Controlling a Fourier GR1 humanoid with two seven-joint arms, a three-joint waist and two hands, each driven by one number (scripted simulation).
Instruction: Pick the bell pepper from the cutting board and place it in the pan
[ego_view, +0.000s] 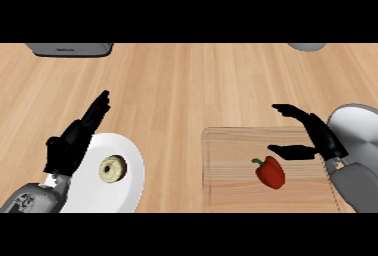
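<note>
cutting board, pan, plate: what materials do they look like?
Cutting board: wood, matte, with visible grain lines.
Pan: looks like grey metal with a smooth, dull sheen, though it is partly cut off at the edge.
Plate: plain glossy white, probably ceramic.

A round white plate sits at the lower left of the light wooden counter, carrying a cream ring-shaped doughnut. A grey metal appliance stands at the far left edge, and a small grey rounded object at the far right.
</note>
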